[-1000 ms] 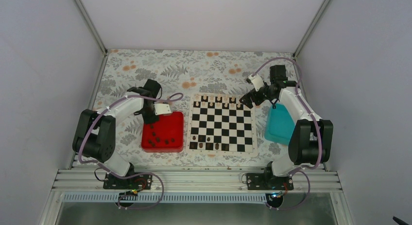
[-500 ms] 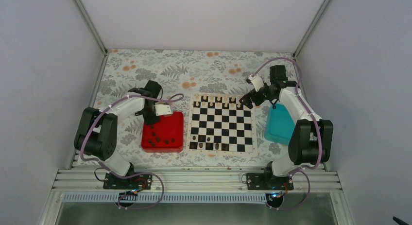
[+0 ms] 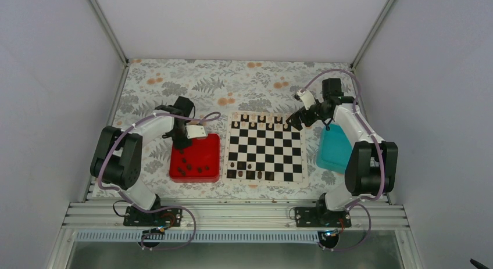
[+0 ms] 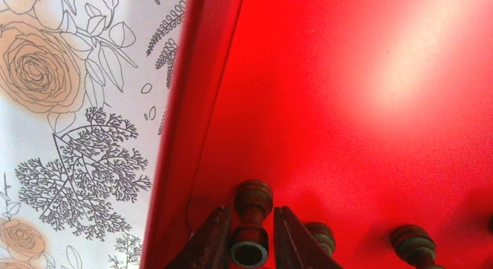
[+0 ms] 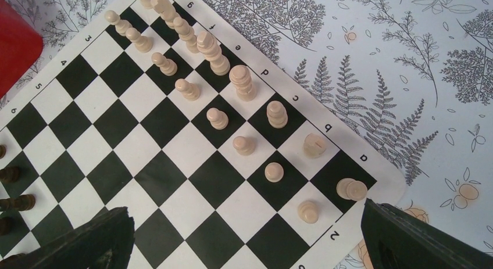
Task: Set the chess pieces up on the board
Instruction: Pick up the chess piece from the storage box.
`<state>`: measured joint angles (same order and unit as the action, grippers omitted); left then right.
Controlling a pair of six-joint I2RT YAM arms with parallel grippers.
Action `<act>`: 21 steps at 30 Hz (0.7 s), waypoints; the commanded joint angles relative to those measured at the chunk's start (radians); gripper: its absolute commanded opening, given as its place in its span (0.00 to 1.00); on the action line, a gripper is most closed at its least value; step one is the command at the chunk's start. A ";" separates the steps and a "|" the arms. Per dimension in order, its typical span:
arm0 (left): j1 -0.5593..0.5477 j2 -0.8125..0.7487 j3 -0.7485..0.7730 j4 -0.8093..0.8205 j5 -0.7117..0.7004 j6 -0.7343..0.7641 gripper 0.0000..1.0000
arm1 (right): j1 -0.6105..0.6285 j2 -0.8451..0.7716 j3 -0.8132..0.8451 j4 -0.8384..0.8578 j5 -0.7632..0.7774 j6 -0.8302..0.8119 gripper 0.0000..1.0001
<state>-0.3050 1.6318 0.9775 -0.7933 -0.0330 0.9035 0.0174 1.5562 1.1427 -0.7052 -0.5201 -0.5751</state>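
Fingers [image 4: 212, 243] of the left gripper [image 4: 250, 214] stand narrow on either side of one dark chess piece [image 4: 252, 202] lying in the red tray [image 4: 349, 94]. Whether they actually pinch it is hard to tell, and two neighbouring pieces are cut off by a finger and the frame edge. At the far right corner of the board [image 5: 174, 164], the right gripper [image 5: 245, 214] gapes wide, and the cream border there reads a to f on one side and 2 to 6 on another. The other dark brown chess pieces [image 3: 195, 164], tiny and blurred from above, lie loose in the tray, with a few on the board's near rows opposite the pale pieces [image 5: 218, 118].
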 commanded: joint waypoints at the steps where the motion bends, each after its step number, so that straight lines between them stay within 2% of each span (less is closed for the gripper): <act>1: 0.001 0.018 -0.002 -0.001 -0.004 -0.003 0.18 | -0.007 0.004 0.028 -0.005 -0.028 -0.014 1.00; 6: -0.002 0.015 0.013 -0.016 0.013 -0.009 0.07 | -0.007 0.000 0.027 -0.004 -0.029 -0.016 1.00; 13: -0.026 -0.025 0.076 -0.092 0.023 -0.020 0.07 | -0.007 -0.008 0.028 -0.002 -0.027 -0.015 1.00; 18: -0.091 -0.088 0.207 -0.212 0.030 -0.045 0.07 | -0.012 -0.016 0.034 0.007 0.004 -0.002 1.00; 21: -0.174 -0.092 0.341 -0.289 0.035 -0.077 0.07 | -0.035 -0.040 0.045 0.006 0.008 -0.001 1.00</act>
<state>-0.3946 1.5814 1.1664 -0.9627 -0.0254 0.8711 0.0158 1.5566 1.1469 -0.7044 -0.5121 -0.5747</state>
